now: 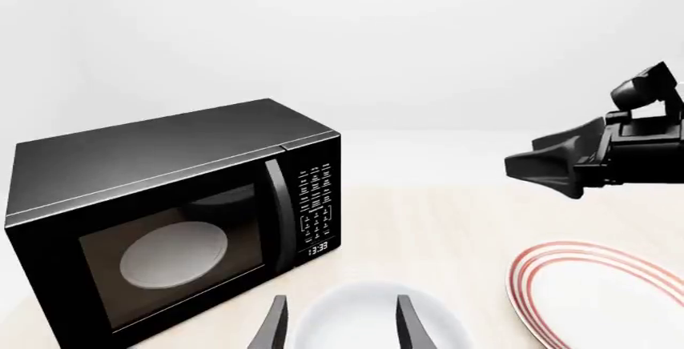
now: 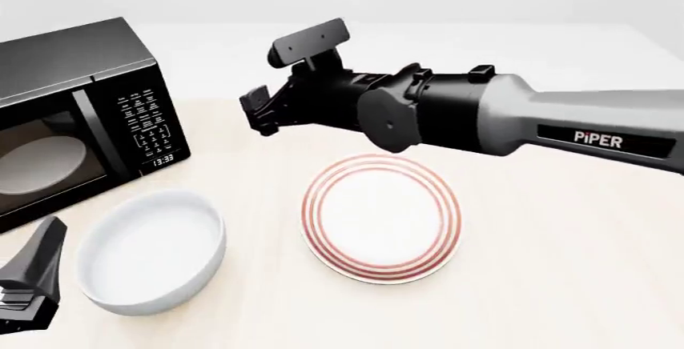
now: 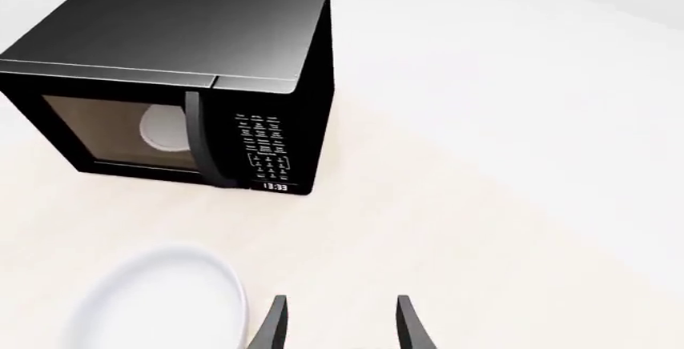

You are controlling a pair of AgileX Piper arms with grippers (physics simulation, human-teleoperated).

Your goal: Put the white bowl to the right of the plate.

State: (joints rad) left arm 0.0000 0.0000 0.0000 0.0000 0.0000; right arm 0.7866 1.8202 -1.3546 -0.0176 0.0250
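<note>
The white bowl (image 2: 150, 249) stands upright on the table, front left, just left of the plate (image 2: 382, 217), which has red rings around its rim. My left gripper (image 2: 43, 241) hovers low at the bowl's left side, apart from it. In the left wrist view the left gripper (image 1: 342, 301) is open, with the bowl (image 1: 369, 321) showing beyond its fingers and the plate (image 1: 598, 293) off to one side. My right gripper (image 2: 255, 113) reaches across above the table, behind the bowl and plate. The right gripper (image 3: 342, 301) is open and holds nothing; the bowl (image 3: 160, 301) lies below it.
A black microwave (image 2: 75, 117) with its door shut stands at the back left, with a pale disc behind its glass. The right arm (image 2: 513, 117) spans the space above the plate's far side. Bare table lies right of the plate (image 2: 566, 245).
</note>
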